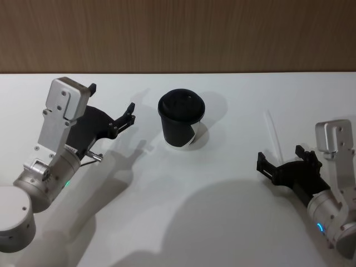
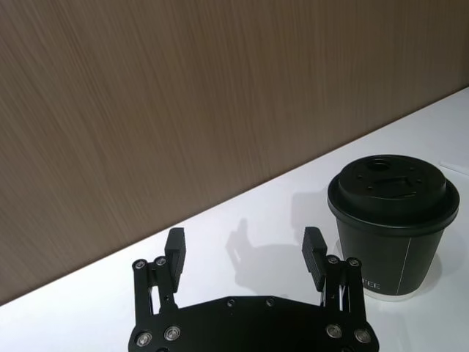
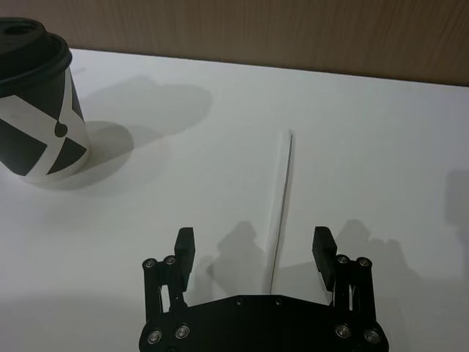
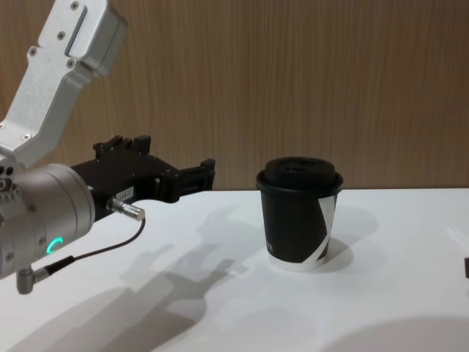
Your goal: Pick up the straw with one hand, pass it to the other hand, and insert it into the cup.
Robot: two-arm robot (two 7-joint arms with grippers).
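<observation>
Desk (image 1: pixel 222 194): white, under both my arms.
Left jaws: spread, empty, above the desk.
Right jaws: spread, pinching nothing.
Cup (image 1: pixel 181 125): upright, lid on, near my left jaws, ahead and to their right.
Straw (image 3: pixel 281 209): flat on the desk, one end between my right jaws, the rest pointing ahead.

A white, matte tabletop (image 1: pixel 233 161) is seen, plain and smooth wherever it is shown. Behind it, a wall panel (image 1: pixel 178 33) of brown wood is set along the far edge (its grain is made up of fine, close streaks, a little lighter and darker in bands). The line where the panel is met by the tabletop is straight. Soft grey shadows (image 1: pixel 211 222) are cast over the near part of the tabletop, and paler ones are thrown farther back toward the panel.
</observation>
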